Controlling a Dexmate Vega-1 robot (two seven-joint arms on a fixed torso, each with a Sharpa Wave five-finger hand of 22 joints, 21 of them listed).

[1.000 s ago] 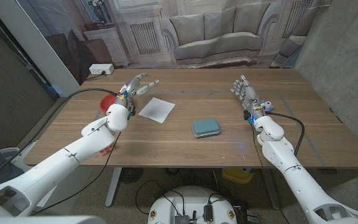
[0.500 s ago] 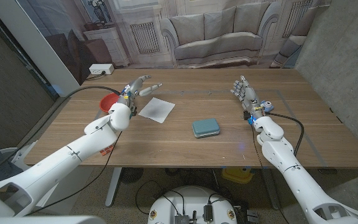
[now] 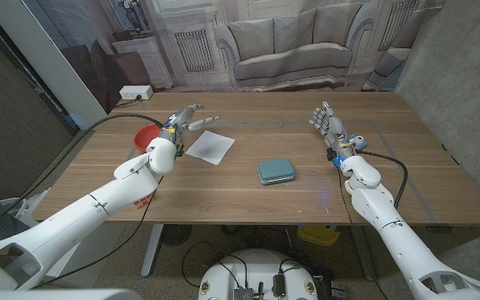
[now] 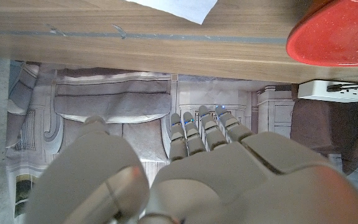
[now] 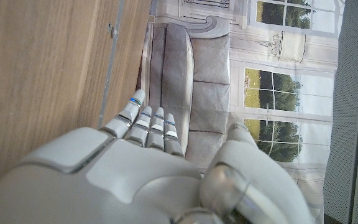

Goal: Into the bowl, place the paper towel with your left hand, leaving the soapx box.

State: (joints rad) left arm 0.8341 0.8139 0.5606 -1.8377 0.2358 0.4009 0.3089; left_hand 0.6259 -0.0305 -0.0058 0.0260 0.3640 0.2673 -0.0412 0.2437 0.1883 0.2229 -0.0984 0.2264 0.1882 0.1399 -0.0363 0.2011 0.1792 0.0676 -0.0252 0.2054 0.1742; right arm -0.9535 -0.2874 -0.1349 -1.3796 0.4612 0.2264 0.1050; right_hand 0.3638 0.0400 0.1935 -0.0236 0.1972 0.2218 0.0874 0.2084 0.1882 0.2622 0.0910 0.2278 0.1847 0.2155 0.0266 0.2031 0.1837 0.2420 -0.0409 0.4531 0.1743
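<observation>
A wide wooden table fills the middle of the head view, its far edge running along the upper third of the frame and its near edge across the lower third. A flat white square paper towel lies left of centre, one corner pointing toward the near edge. A small teal rectangular box sits just right of centre, well apart from the towel with bare wood between them. A round red bowl sits near the table's left edge, partly hidden behind the robot's left arm.

The left hand hovers in the upper left, between the bowl and the towel's far corner, fingers spread and holding nothing. In the left wrist view the towel's corner and the bowl's rim lie near the table's far edge.

The right hand stands upright near the upper right, fingers apart and empty, with a small blue-and-white object beside its wrist.
</observation>
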